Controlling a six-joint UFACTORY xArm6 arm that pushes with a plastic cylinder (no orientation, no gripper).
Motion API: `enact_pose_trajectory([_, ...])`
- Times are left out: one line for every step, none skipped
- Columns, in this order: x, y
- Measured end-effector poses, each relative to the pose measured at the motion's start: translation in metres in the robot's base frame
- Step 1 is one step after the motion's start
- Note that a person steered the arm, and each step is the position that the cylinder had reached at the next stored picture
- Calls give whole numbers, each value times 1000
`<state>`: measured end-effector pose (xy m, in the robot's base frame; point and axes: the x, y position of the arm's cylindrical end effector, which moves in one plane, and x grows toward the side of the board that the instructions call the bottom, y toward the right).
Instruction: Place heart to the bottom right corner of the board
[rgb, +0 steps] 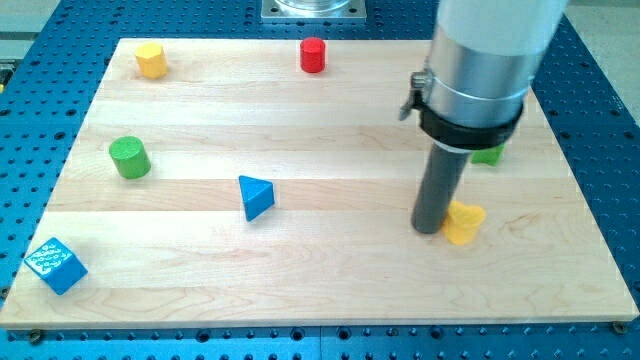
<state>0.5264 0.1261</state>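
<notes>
A yellow heart block (464, 223) lies on the wooden board (330, 290), right of centre and above the bottom right corner. My tip (430, 229) rests on the board touching the heart's left side. The rod rises from there into the large grey arm body at the view's top.
A blue triangular block (255, 196) lies left of centre. A green cylinder (129, 158) is at the left. A blue cube (55, 265) sits at the bottom left corner. A yellow block (151, 60) and a red cylinder (313, 55) are near the top edge. A green block (489, 155) is partly hidden behind the arm.
</notes>
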Motion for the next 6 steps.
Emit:
enact_pose_trajectory([16, 31])
enact_pose_trajectory([-11, 14])
enact_pose_trajectory([-3, 30])
enact_pose_trajectory([15, 80])
enact_pose_trajectory([20, 112])
enact_pose_trajectory([-7, 91])
